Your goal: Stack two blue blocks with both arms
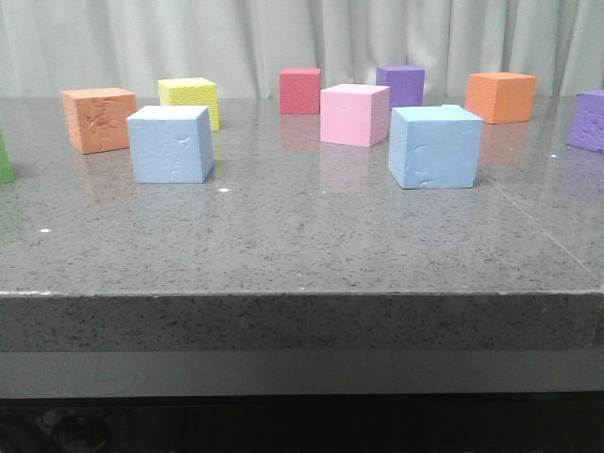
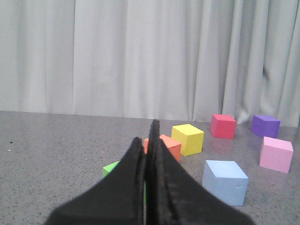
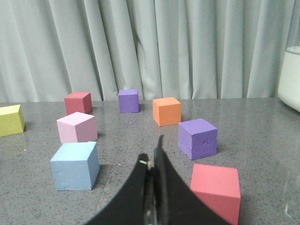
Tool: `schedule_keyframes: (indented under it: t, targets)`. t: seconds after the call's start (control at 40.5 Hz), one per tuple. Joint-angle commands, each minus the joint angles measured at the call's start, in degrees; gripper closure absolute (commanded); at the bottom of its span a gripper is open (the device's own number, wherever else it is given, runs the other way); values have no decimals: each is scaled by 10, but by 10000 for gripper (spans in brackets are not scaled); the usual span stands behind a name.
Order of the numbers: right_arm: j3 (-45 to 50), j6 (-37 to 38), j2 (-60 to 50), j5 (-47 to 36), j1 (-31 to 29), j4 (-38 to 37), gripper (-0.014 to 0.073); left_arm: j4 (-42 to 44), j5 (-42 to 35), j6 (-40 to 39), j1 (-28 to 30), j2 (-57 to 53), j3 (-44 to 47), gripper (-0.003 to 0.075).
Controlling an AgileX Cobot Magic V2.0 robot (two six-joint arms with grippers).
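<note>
Pale curtain backs a speckled grey counter. Two blue blocks sit well apart: left blue block, right blue block; pink cube stands between, farther back. Left end effector and right end effector are pressed together, empty.

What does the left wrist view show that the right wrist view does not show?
Only the left wrist view shows the left tool, shut, a green foam cube partly hidden behind it, and an orange foam cube right behind the fingers.

Only the right wrist view shows the right tool, shut, a second purple foam cube close by, a coral-red foam cube beside the fingers, and a white object at the edge.

Both show a sky-blue foam cube, though a different one each (), the pink foam cube, the grey curtain and the speckled grey table.
</note>
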Motion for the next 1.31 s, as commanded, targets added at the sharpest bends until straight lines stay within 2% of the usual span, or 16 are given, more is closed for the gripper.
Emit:
schedule_keyframes:
  t: [0.0, 0.123, 0.222, 0.395, 0.765, 0.815, 0.864, 0.889, 0.988, 1.012, 1.111, 1.284]
  targets:
    - [-75, -1, 61, 18, -3, 0, 663, -4, 41, 0, 2, 56, -82, 739]
    - [-133, -1, 128, 91, -3, 0, 663, -4, 104, 0, 2, 123, -143, 739]
    - [-150, -1, 177, 125, -3, 0, 663, -4, 114, 0, 2, 165, -155, 739]
    - [-149, -1, 237, 138, -3, 0, 663, -4, 137, 0, 2, 212, -155, 739]
    - [-149, -4, 308, 144, -3, 0, 654, -6, 134, 0, 2, 255, -151, 736]
    - [-149, -11, 309, 146, -3, 0, 617, -6, 132, 0, 2, 256, -151, 714]
    - [-149, -16, 309, 149, -3, 0, 526, -5, 130, 0, 2, 256, -151, 639]
    - [-149, -19, 309, 150, -3, 0, 464, -5, 127, 0, 2, 256, -151, 583]
    - [-149, -28, 309, 154, -2, 0, 132, -5, 118, 0, 2, 257, -151, 278]
    - [-149, -28, 309, 156, 0, 0, 81, -5, 118, 0, 2, 257, -151, 235]
    - [-150, -28, 309, 162, 8, 1, 0, -4, 119, 0, 2, 257, -151, 190]
    - [-184, -69, 322, 173, 70, 23, 3, -6, 116, 0, -44, 261, -152, 224]
